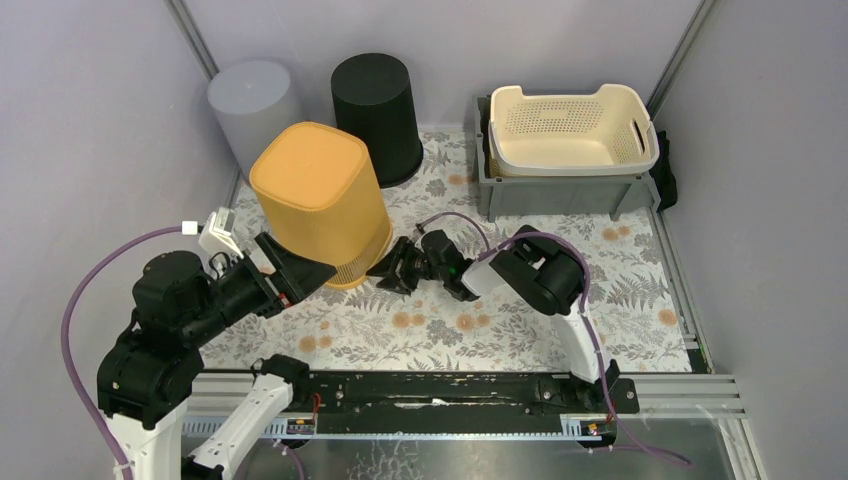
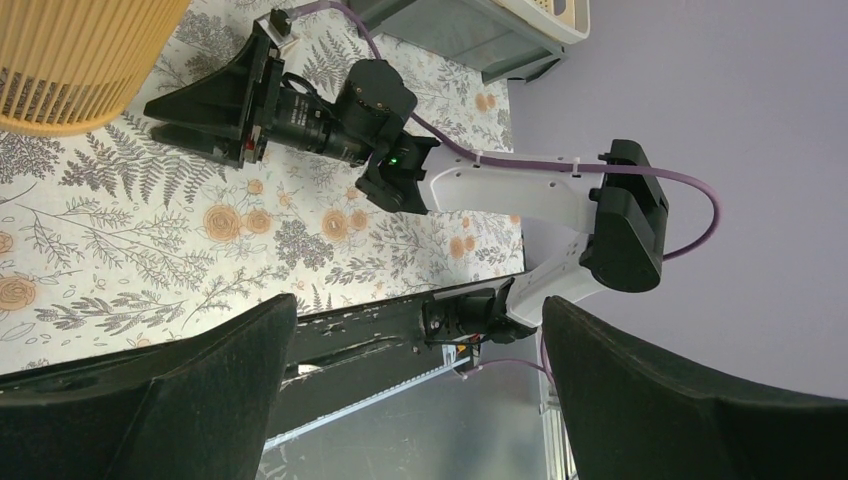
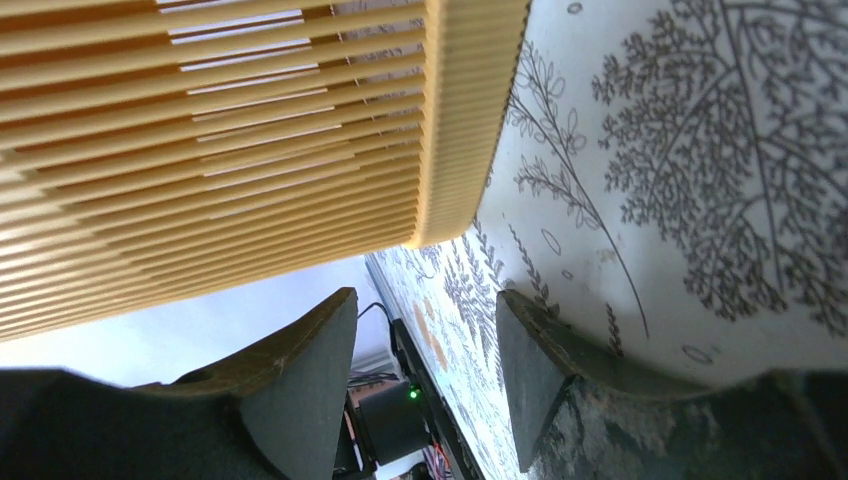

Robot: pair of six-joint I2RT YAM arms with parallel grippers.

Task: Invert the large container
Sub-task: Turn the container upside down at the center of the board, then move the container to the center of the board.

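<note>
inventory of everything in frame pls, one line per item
large container: 1, orange, slatted, centre-left on the mat, closed end up
grey bin: 1, grey, back left corner
black bin: 1, black, back centre, right of the grey bin
basket: 1, cream, perforated, inside the crate
crate: 1, grey, back right
mat: 1, white floral, covering the table
left end effector: 1, black, open, holding nothing, at the container's left side
right end effector: 1, black, open, holding nothing, by the container's lower right edge
</note>
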